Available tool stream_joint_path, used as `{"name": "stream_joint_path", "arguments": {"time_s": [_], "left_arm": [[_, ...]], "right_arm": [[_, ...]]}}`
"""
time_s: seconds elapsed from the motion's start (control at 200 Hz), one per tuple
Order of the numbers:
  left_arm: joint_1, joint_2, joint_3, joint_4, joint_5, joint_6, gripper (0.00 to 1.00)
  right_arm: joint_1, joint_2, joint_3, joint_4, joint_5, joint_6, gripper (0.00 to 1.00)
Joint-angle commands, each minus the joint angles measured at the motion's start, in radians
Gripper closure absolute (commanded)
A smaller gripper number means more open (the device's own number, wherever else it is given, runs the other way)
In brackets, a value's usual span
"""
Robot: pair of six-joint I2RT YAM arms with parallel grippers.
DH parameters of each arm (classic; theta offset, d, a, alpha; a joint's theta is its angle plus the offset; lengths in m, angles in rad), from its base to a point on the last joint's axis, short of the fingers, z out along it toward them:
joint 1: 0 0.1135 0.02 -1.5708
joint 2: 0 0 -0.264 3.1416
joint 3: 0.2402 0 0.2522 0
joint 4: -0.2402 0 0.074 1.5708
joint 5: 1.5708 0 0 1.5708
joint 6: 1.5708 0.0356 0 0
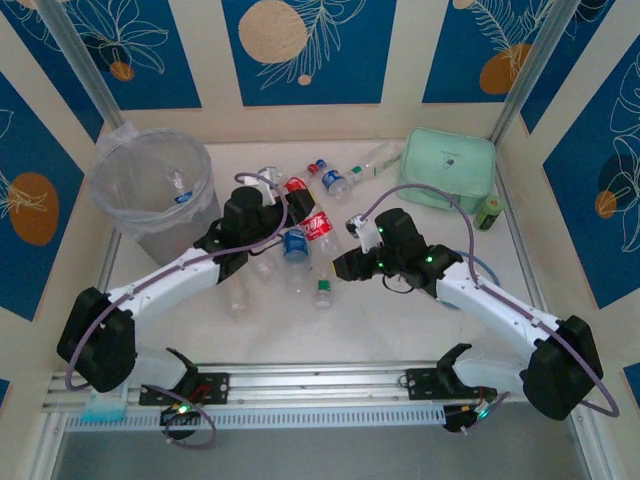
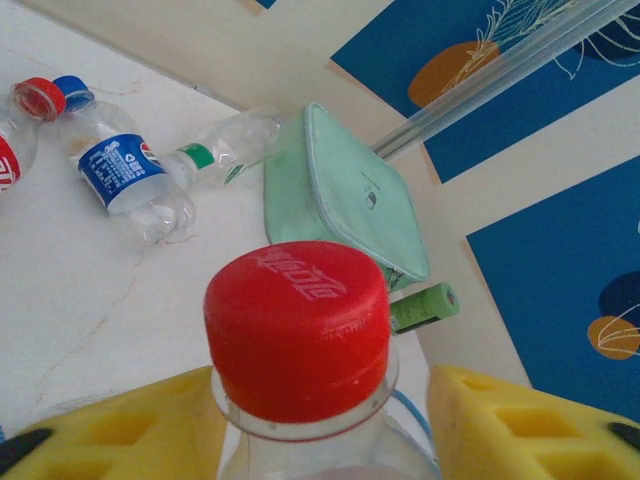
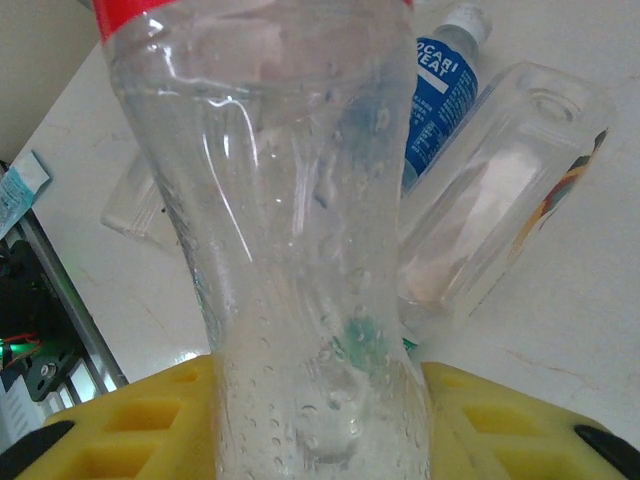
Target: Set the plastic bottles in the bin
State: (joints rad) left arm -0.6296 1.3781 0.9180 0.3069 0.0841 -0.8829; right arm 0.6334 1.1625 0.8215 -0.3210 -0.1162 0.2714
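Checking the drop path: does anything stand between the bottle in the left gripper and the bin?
Nothing visible does. The red-capped bottle sits in the left gripper, and no object stands between it and the bin at the left rear.

bright even light, faint shadows, near foreground slightly soft

Bottles (image 1: 295, 243) crowd the middle of the counter (image 1: 380, 320), leaving little gap to pass there. The bin (image 1: 165, 238) fills the far left corner; the mint case (image 1: 447, 168) and green can (image 1: 487, 212) block the far right. The near middle strip lies open
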Motion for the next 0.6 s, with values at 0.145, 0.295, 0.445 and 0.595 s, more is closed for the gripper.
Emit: {"name": "stream_joint_path", "arguments": {"time_s": [0.145, 0.295, 0.445, 0.595], "left_arm": [[-0.005, -0.008, 0.009, -0.012, 0.009, 0.007, 0.68], [-0.005, -0.037, 0.031, -0.088, -0.019, 0.05, 0.74], [-0.005, -0.046, 0.036, -0.108, -0.035, 0.068, 0.77], [-0.004, -0.049, 0.09, -0.157, -0.034, 0.109, 0.82]], "right_arm": [[0.009, 0.047, -0.006, 0.064, 0.001, 0.0, 0.7], [0.011, 0.062, -0.007, 0.092, 0.003, 0.011, 0.49], [0.009, 0.033, -0.014, 0.088, 0.077, 0.01, 0.12], [-0.015, -0.027, -0.042, 0.092, 0.152, 0.041, 0.03]]}}
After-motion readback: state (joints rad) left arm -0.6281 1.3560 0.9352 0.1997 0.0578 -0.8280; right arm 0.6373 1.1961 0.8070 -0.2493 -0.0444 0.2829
